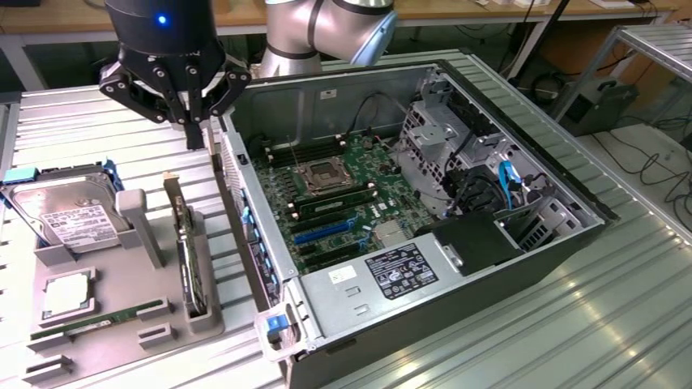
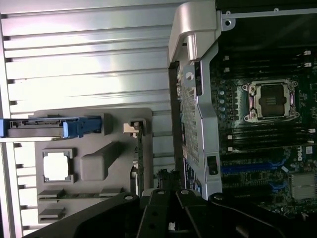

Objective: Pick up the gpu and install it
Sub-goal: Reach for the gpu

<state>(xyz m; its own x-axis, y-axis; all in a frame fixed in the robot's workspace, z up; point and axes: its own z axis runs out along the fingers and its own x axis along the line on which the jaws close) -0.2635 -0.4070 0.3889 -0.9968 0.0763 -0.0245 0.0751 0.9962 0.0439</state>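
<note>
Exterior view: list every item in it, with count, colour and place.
table: one, silver, ribbed, under everything
computer case: one, black and silver, open, centre
motherboard: one, green, inside the case
holder: one, grey, on the table, exterior view's left
gpu: one, black, on edge in the holder, beside the case
hard drive: one, silver, white label, blue carrier, holder's far end
processor chip: one, silver, flat in the holder
RAM stick: one, green, holder's near end
arm: one, silver-grey, behind the case
gripper: one, black, above the gpu's far end, apart from it
</note>
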